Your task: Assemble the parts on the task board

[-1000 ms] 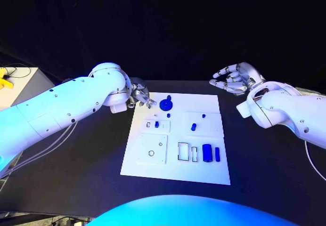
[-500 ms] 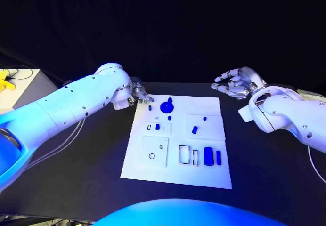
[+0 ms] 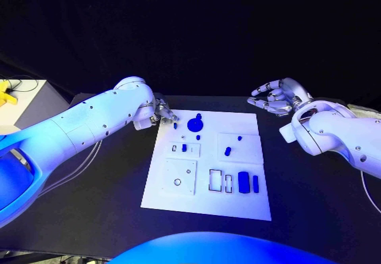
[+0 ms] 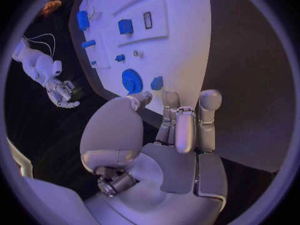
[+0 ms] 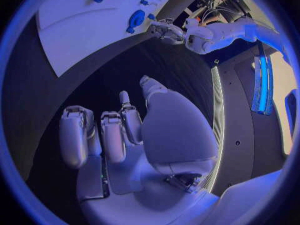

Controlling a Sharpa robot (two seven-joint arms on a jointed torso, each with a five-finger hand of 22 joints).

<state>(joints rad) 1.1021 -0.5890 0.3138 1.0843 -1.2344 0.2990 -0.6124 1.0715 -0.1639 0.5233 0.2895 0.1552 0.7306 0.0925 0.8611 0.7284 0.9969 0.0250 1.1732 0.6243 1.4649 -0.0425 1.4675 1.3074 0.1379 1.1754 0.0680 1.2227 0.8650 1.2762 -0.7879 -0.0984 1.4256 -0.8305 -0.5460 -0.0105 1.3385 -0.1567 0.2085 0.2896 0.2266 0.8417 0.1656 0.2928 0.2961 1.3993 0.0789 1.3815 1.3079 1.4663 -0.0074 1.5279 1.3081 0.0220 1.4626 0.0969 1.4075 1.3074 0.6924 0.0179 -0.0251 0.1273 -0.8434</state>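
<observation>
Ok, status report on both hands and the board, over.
Left hand empty at the board's far left corner, fingers beside a small blue part. Right hand open, off the board's far right. Nothing in the way.

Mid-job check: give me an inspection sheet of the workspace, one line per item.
Surface: black table, bare around the board.
Job's things: white task board flat at centre; blue parts on it.
Clutter: nothing seen.
Hands: left hand at the board's far left corner, holding nothing; right hand raised off the board's far right corner, fingers apart, empty.
Cables: cable under the left arm.
Surroundings: dark backdrop; pale cabinet far left.
</observation>
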